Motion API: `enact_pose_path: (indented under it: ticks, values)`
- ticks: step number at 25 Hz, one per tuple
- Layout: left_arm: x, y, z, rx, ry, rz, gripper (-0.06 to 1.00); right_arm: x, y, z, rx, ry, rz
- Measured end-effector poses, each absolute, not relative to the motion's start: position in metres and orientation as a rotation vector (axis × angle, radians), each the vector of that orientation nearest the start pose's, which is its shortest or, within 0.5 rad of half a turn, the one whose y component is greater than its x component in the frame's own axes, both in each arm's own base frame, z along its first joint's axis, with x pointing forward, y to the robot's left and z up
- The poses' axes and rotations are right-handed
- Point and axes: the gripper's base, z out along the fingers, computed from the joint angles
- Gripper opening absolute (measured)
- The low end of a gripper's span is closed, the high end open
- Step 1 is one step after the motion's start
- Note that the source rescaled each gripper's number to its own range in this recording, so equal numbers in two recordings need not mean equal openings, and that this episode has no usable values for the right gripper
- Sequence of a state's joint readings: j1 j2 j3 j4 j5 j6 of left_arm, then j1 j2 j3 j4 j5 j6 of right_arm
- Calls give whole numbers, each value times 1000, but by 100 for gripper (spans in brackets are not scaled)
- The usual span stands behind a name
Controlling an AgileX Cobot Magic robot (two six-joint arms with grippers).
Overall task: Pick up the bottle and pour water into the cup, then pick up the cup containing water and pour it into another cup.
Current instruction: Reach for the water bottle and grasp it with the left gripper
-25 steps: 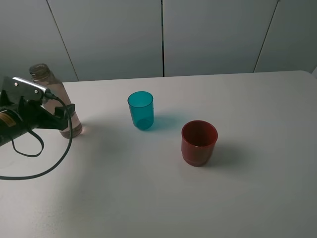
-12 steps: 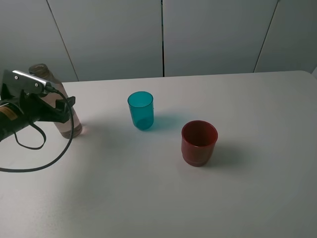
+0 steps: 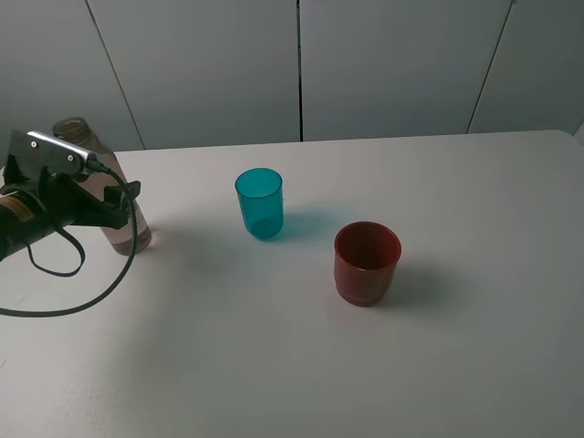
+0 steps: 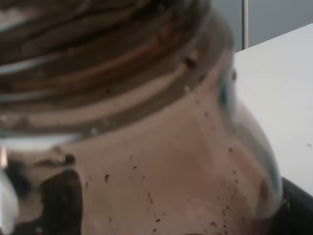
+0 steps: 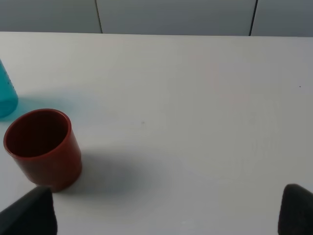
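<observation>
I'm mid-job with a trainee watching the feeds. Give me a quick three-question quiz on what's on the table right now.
1. True or false: the squat dark red translucent plastic cup stands upright, apart from the narrow teal-blue translucent plastic tumbler.
2. Which thing is the left gripper at? A: the red cup. B: the teal tumbler. C: the tall smoky grey-brown translucent plastic bottle.
3. In a few words: is the bottle capped?

Key: 1 true. 2 C. 3 No, its threaded neck is bare.
</observation>
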State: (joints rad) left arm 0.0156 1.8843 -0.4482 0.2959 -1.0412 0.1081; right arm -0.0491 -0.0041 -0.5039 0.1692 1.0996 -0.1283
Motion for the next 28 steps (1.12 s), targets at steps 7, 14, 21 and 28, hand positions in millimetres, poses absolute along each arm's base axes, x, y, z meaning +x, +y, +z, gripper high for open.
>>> enact_pose_path:
  ticks: [7, 14, 21, 28]
  values:
    - [286, -20, 102, 406, 1845, -72, 93, -8, 14, 276, -94, 2062, 94]
    - [287, -20, 103, 403, 1828, -73, 93, -8, 14, 276, -94, 2062, 94]
    - [292, -21, 105, 416, 1817, -73, 93, -8, 14, 276, -94, 2062, 94]
    - [297, -23, 104, 456, 1819, -83, 25, -8, 14, 276, -94, 2062, 94]
